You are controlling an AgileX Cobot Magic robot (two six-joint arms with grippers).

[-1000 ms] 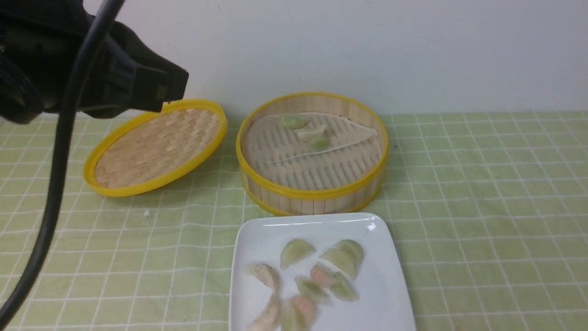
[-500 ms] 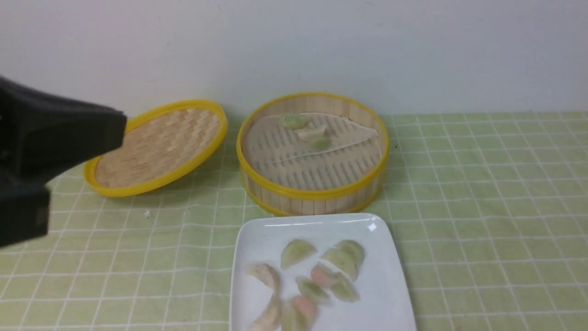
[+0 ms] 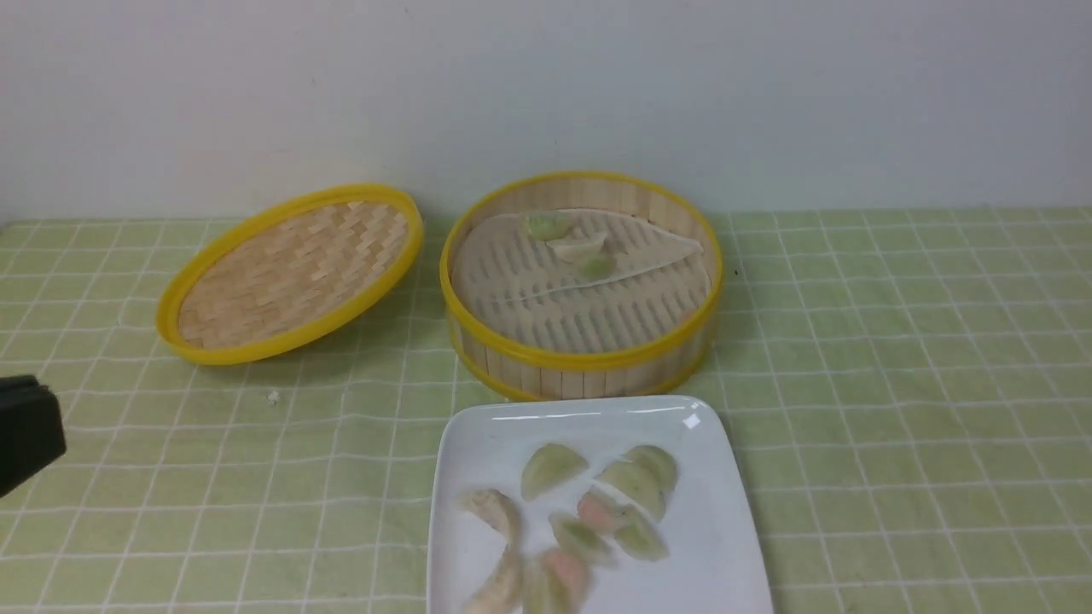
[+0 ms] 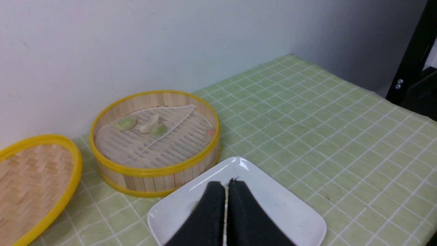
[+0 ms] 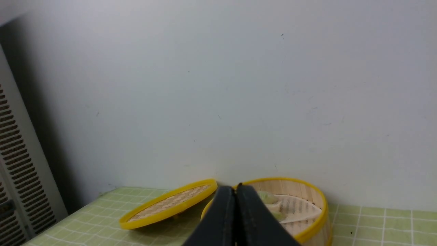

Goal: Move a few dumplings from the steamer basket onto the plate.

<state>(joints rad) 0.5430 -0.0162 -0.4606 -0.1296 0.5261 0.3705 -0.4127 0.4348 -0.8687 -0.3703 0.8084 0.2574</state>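
Note:
The steamer basket [image 3: 580,354] stands at mid-table with three dumplings [image 3: 576,246] at its back on the whitish liner. The white square plate [image 3: 725,529] lies just in front of it and holds several green, pinkish and whitish dumplings [image 3: 589,512]. My left gripper [image 4: 226,184] is shut and empty, held above the near side of the plate [image 4: 290,212] in the left wrist view; only a black part of it shows at the front view's left edge [image 3: 26,431]. My right gripper [image 5: 235,187] is shut and empty, held high, with the basket [image 5: 314,222] beyond it.
The shallow woven yellow-rimmed lid [image 3: 290,273] leans tilted to the left of the basket. A green checked cloth [image 3: 896,358] covers the table up to the white wall. A small white crumb [image 3: 272,396] lies in front of the lid.
My left arm has pulled back, down and to the left, from covering the upper left of the front view to only a corner at the left edge. Dumplings, basket and plate have not moved.

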